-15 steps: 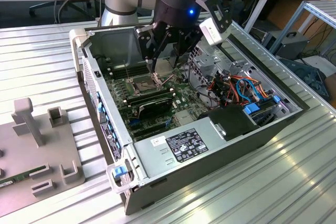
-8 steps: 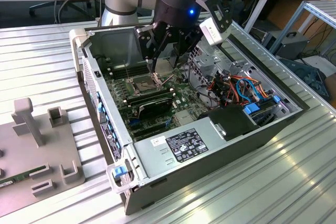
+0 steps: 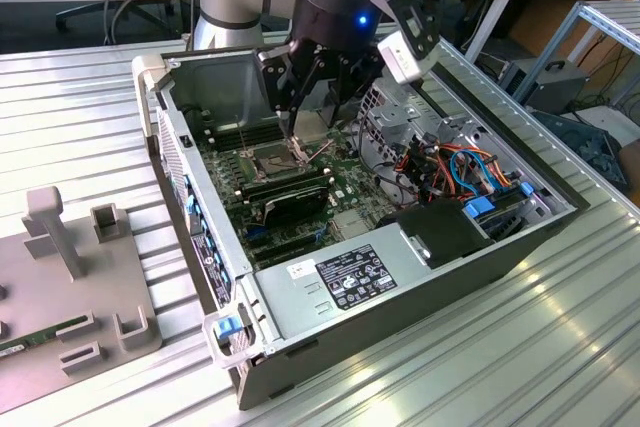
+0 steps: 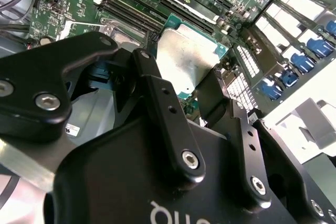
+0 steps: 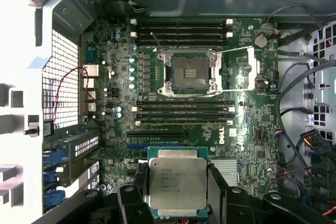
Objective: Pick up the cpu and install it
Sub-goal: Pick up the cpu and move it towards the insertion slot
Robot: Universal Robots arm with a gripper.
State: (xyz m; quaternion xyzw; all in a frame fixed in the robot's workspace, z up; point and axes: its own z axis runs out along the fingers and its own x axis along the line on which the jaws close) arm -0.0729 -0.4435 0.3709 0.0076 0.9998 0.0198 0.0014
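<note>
The cpu (image 5: 176, 178), a flat square chip with a dull silver top and green edge, sits between my two black fingers (image 5: 216, 179) in the first wrist view. My gripper (image 5: 177, 195) is shut on it by two opposite edges. The second wrist view shows the same cpu (image 4: 185, 56) held at the fingertips of the gripper (image 4: 184, 86) above the green motherboard. The square socket (image 5: 189, 74) lies open, its metal frame swung aside, some way from the chip. In the exterior view the gripper (image 3: 297, 145) hangs inside the open computer case, just above the socket (image 3: 272, 159).
Long black memory slots (image 5: 184, 111) flank the socket. Cable bundles (image 3: 450, 167) and a drive cage fill the case toward the exterior view's right. The power supply (image 3: 345, 277) lies at the front. A grey fixture plate (image 3: 70, 277) rests outside the case at the exterior view's left.
</note>
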